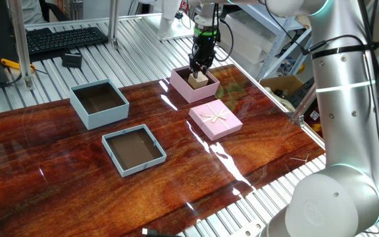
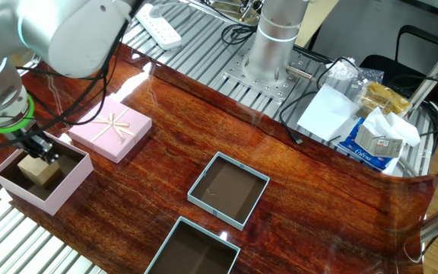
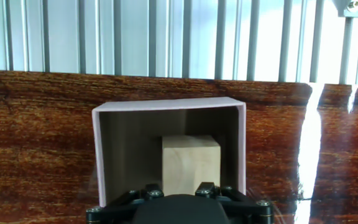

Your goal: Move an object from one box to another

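The small tan wooden cube (image 1: 199,79) sits inside the tall-walled pink box (image 1: 184,87) at the back right of the table. It also shows in the other fixed view (image 2: 40,170) and the hand view (image 3: 191,163). My gripper (image 1: 200,68) reaches straight down into the pink box (image 2: 65,185), its black fingertips at the cube's top (image 2: 42,149). The hand view shows the pink box wall (image 3: 169,106) with the cube centred just ahead of the gripper body; the fingertips are hidden. The tall pale blue-grey box (image 1: 99,103) stands empty at the far left, well away from the gripper.
A flat pink lid with a ribbon bow (image 1: 215,119) lies just in front of the pink box. A shallower blue-grey tray (image 1: 134,150) lies near the table's middle. A keyboard (image 1: 64,38) sits beyond the table's back edge.
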Controlling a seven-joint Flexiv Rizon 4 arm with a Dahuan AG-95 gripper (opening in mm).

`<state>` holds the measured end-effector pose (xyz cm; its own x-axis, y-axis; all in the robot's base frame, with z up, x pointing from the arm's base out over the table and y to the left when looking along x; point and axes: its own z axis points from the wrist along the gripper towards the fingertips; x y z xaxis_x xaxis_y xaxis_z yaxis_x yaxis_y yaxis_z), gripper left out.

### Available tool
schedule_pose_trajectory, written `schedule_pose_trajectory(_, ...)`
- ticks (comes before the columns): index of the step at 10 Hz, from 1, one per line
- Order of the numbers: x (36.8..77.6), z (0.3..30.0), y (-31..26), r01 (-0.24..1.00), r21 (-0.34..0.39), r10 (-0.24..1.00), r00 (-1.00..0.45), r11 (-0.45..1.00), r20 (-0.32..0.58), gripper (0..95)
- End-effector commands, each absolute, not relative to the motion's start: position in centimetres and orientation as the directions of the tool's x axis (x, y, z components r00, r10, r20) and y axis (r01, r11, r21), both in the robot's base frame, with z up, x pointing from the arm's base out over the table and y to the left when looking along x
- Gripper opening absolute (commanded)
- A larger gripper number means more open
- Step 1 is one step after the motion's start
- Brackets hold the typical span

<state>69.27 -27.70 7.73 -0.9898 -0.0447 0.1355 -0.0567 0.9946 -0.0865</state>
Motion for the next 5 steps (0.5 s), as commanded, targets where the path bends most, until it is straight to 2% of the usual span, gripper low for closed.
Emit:
schedule_pose_trajectory(1,69.52,7.62,-27.86,-0.058,-0.089,-0.046,-0.99,0.994,0.135,38.0)
schedule_pose_trajectory(2,69.67,7.56,-27.89,-0.056,-0.089,-0.044,-0.99,0.994,0.134,57.0)
schedule_pose_trajectory(5,69.99,7.19,-28.26,-0.048,-0.091,-0.036,-0.99,0.995,0.135,57.0)
